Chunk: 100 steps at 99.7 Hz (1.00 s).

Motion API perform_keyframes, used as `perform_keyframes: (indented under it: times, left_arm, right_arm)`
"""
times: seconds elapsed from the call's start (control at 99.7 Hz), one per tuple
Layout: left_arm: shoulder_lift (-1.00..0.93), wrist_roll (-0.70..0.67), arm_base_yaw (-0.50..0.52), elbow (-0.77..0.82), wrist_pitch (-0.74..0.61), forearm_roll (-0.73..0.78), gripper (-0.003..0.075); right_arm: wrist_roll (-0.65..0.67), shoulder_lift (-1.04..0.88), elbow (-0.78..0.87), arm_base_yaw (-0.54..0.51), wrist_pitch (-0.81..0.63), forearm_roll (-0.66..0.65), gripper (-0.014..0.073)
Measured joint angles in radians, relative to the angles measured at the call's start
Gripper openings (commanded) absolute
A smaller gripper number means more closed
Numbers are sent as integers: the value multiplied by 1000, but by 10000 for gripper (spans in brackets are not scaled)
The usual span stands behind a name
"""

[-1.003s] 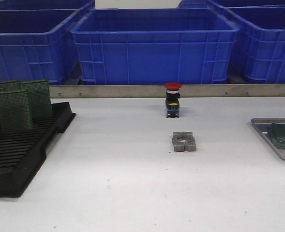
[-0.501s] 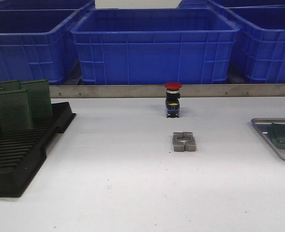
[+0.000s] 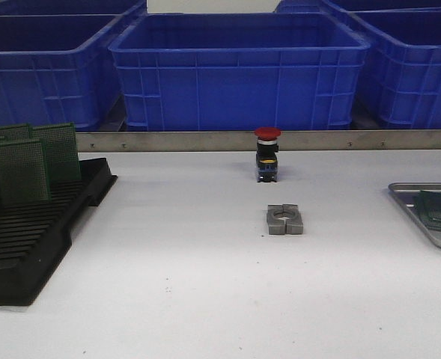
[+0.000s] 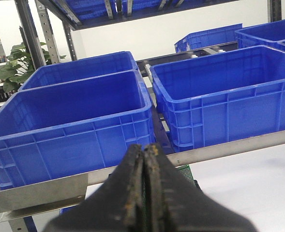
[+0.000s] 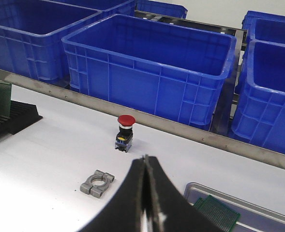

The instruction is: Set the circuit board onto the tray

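Unmarked green circuit board (image 3: 440, 209) flat in tray (image 3: 411, 213)

Even, soft overhead light; faint shadows.

Left gripper (image 4: 144, 193) and right gripper (image 5: 144, 193) both closed, holding nothing.

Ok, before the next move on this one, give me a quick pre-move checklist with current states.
1. Boards left in the black rack: ok, green circuit boards stand in it.
2. Tray has space: ok, one board lies on it.
3. Left gripper free: ok, shut, nothing seen between its fingers.
4. Right gripper free: ok, shut, nothing seen held.
5. Path clear: cannot tell; red push button and grey clamp block sit mid-table.
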Motion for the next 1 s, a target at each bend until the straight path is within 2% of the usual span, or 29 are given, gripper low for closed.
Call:
perform_keyframes:
  times: [0.421,0.471,0.562,0.602,0.642,0.742,0.832,1.003]
  left_arm:
    - [-34,-19,23,18,-6,34,-20]
    - [-55,-95,31,35,-7,118,-20]
    - [-95,-383,46,83,-7,361,-20]
    - [-118,-577,51,120,-7,540,-20]
    - [-140,-710,52,151,-7,682,-20]
    - [-200,-975,57,269,-7,863,-20]
    - [-237,-1033,57,295,75,890,-20]
    - [-239,-1048,57,295,123,894,-20]
  right_arm:
    - [0,0,0,0,0,0,-61]
    - [0,0,0,0,0,0,-61]
    - [0,0,0,0,0,0,-61]
    - [0,0,0,0,0,0,-61]
    - [0,0,0,0,0,0,-61]
    - [0,0,0,0,0,0,-61]
    - [0,0,1,0,2,0,-61]
    - [0,-1,1,0,4,0,-61]
